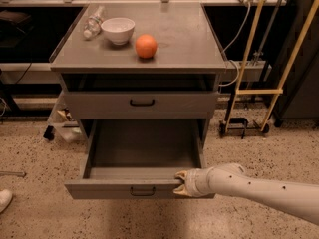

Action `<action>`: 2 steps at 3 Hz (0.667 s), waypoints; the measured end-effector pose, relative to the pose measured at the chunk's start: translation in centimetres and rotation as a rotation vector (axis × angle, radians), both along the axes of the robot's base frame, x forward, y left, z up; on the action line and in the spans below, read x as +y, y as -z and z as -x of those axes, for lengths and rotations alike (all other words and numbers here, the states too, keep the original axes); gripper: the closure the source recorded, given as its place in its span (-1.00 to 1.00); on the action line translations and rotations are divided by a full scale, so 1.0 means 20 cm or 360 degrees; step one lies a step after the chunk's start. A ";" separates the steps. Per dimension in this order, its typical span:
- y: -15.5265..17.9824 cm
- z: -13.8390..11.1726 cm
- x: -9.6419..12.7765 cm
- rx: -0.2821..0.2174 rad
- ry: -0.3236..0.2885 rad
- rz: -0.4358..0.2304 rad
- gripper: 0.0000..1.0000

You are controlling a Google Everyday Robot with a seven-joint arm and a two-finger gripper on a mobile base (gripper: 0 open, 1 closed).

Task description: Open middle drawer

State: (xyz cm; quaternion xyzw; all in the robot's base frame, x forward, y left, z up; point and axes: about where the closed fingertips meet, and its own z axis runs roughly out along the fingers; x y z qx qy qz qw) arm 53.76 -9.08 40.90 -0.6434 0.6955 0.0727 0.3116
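The middle drawer (142, 156) is a wide grey metal drawer pulled far out of the cabinet, and its plain grey inside holds nothing. A small black loop handle (142, 190) sits at the centre of its low front. My gripper (183, 183) rests on the right end of that front edge, right of the handle. The white arm (259, 190) reaches in from the lower right. Above, another grey drawer (142, 103) with the same handle is partly open.
On the cabinet top (189, 44) stand a white bowl (118, 30), an orange (146, 46) and a lying clear bottle (92, 24). A yellow-framed stand (254, 91) with cables is to the right. Speckled floor (40, 213) surrounds the open drawer.
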 end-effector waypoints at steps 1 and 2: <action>0.00 0.02 0.00 -0.0002 -0.0002 -0.0002 1.00; -0.01 0.02 0.00 -0.0002 -0.0002 -0.0002 1.00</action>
